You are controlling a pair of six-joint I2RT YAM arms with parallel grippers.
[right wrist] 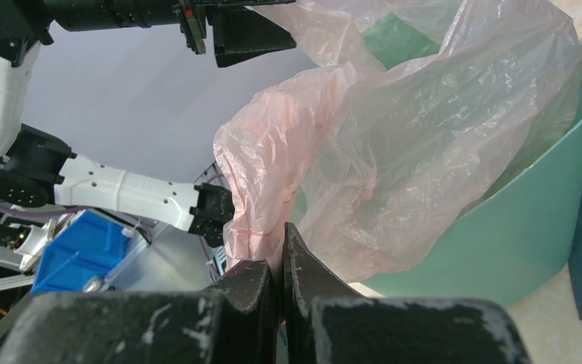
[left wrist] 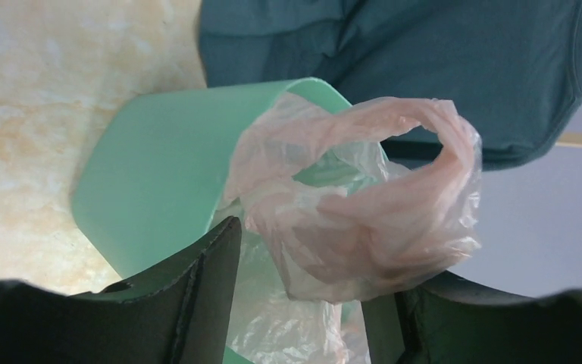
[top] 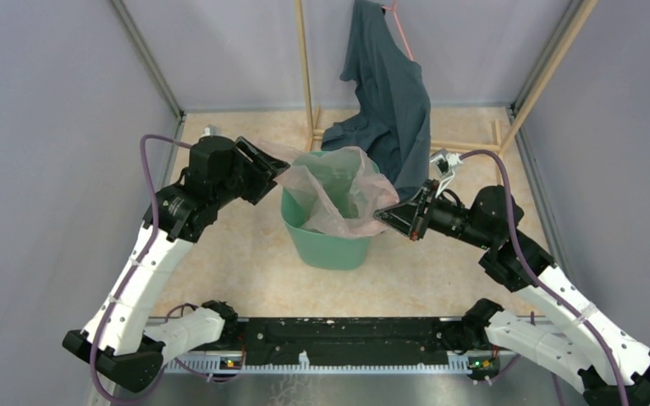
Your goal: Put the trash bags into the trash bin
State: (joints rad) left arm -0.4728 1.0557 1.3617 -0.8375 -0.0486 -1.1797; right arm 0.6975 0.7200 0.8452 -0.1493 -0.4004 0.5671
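The mint-green trash bin (top: pixel 326 241) stands on the floor between my arms. The pale pink trash bag (top: pixel 338 190) lies over its mouth, partly sunk inside, with film draped over the near rim. My left gripper (top: pixel 272 175) is at the bag's left edge. In the left wrist view its jaws (left wrist: pixel 311 265) stand wide apart, with a bunch of the bag (left wrist: pixel 364 220) between them over the bin (left wrist: pixel 159 174). My right gripper (top: pixel 387 216) is at the bin's right rim. It (right wrist: pixel 280 243) is shut on a gathered edge of the bag (right wrist: pixel 394 152) beside the bin (right wrist: pixel 530 227).
A dark teal-grey garment (top: pixel 389 93) hangs from a wooden frame (top: pixel 305 68) just behind the bin and touches its far right rim. It also shows in the left wrist view (left wrist: pixel 424 61). Grey walls close in both sides. A blue box (right wrist: pixel 83 250) lies beyond the table's near edge.
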